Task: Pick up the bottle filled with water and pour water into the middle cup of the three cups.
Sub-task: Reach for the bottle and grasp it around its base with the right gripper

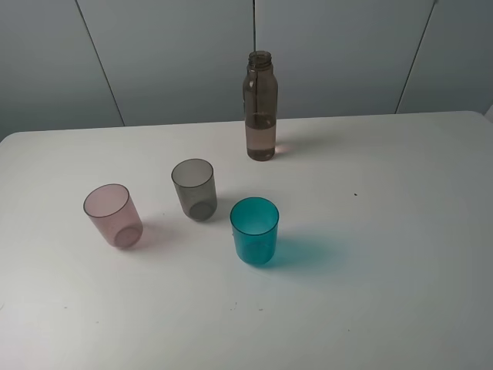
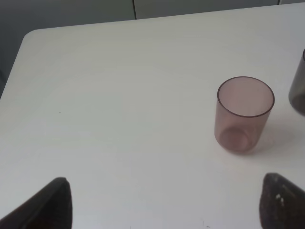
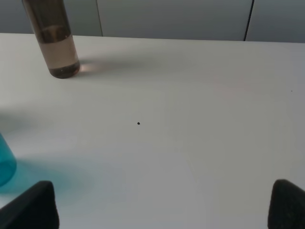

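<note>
The smoky brown-grey bottle (image 1: 261, 106) stands upright and uncapped at the back of the white table (image 1: 400, 231), water filling its lower third. It also shows in the right wrist view (image 3: 53, 43). The three cups stand in front of it: pink (image 1: 114, 216), smoky grey in the middle (image 1: 194, 189), teal (image 1: 254, 230). The left wrist view shows the pink cup (image 2: 244, 114) and an edge of the grey cup (image 2: 298, 88). My left gripper (image 2: 164, 205) is open and empty, well short of the pink cup. My right gripper (image 3: 162, 205) is open and empty, away from the bottle.
Grey wall panels (image 1: 169, 54) rise behind the table's back edge. A small dark speck (image 1: 355, 194) lies on the table right of the cups. The teal cup's edge (image 3: 5, 164) shows in the right wrist view. Neither arm shows in the exterior high view.
</note>
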